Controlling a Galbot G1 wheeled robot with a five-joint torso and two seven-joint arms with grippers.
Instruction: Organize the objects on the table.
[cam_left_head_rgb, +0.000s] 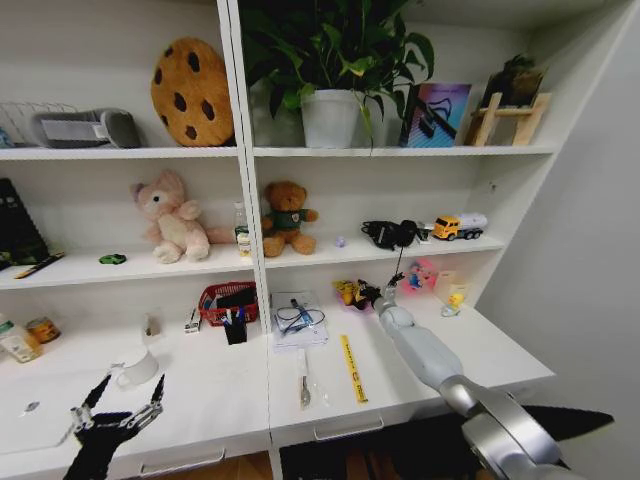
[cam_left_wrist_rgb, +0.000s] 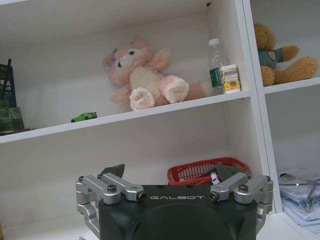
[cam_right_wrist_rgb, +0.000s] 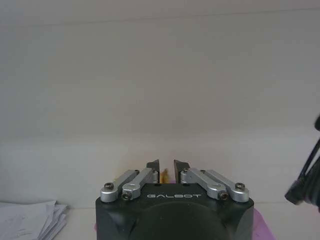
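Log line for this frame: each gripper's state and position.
left gripper: open, high over the desk near white mug | right gripper: nearly shut, reaching to desk's back by yellow toy

Green toy car (cam_left_wrist_rgb: 84, 117) on shelf (cam_left_wrist_rgb: 150, 113)

white table (cam_left_head_rgb: 210, 385), yellow ruler (cam_left_head_rgb: 351, 368), red basket (cam_left_head_rgb: 214, 300) — tiny green toy car (cam_left_wrist_rgb: 83, 117).

The left gripper (cam_left_head_rgb: 125, 393) is cut off by the picture's bottom edge. The right gripper (cam_left_head_rgb: 373, 296) hides among toys at the back of the table (cam_left_head_rgb: 420, 375), its fingertips too small to see. The laptop (cam_left_head_rgb: 25, 425) runs off the left edge.
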